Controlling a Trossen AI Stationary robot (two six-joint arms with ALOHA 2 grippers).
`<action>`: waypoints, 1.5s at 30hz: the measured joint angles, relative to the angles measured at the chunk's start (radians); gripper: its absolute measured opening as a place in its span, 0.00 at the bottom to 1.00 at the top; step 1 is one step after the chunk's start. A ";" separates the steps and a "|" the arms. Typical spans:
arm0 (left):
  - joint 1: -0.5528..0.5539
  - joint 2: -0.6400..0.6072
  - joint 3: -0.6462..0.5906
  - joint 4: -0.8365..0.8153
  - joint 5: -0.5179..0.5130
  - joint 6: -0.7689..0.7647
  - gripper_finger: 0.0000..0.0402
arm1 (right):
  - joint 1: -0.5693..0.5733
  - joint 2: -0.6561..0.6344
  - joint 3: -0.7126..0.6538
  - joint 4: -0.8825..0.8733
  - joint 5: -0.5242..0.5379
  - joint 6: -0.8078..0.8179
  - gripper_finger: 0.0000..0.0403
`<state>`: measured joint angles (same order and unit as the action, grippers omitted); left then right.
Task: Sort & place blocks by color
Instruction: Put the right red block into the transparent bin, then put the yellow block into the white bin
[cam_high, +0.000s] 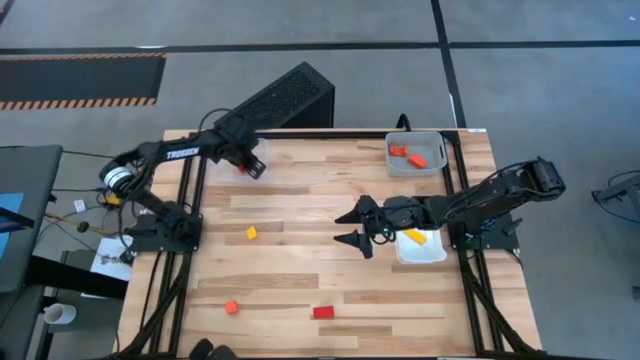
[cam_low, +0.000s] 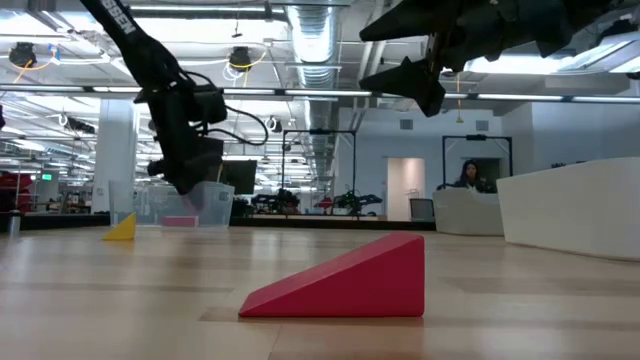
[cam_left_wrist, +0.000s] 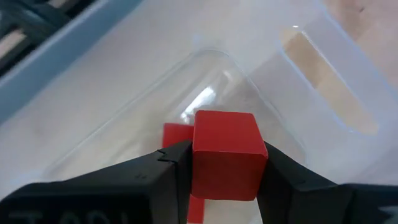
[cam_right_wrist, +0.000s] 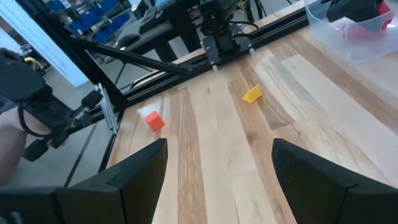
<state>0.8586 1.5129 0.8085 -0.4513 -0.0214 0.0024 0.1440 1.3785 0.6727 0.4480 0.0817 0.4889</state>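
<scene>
A red wedge (cam_low: 345, 278) lies closest to the low camera, near the table's front edge, with an orange cube (cam_high: 231, 307) to its left and a yellow block (cam_high: 252, 232) farther back toward mid-table. The left gripper (cam_left_wrist: 222, 163) is clenched on a red cube (cam_left_wrist: 225, 154) and hangs over the clear tray (cam_left_wrist: 261, 74) at the table's back left corner; another red block (cam_left_wrist: 175, 133) already lies in that tray, partly hidden behind the held cube. The right gripper (cam_high: 358, 226) hovers above the table's middle with its fingers spread and nothing between them. Just beside it on the right, a white tray (cam_high: 432, 254) holds a yellow piece (cam_high: 412, 237). At the back right, a grey tray (cam_high: 438, 143) holds orange blocks (cam_high: 408, 154). A black box (cam_high: 290, 97) stands behind the table.
</scene>
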 joint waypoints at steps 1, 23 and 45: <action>-0.001 0.006 0.000 0.004 0.010 0.001 0.27 | 0.000 0.000 0.000 0.000 0.000 0.000 0.77; -0.018 -0.219 0.000 -0.088 0.065 0.018 0.63 | -0.009 0.000 0.000 0.000 0.003 0.038 0.77; -0.463 -0.891 -0.253 0.011 0.018 -0.190 0.63 | -0.028 0.000 0.000 0.000 0.052 0.057 0.77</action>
<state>0.3959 0.6224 0.5553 -0.4406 -0.0035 -0.1878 0.1160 1.3785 0.6724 0.4484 0.1335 0.5462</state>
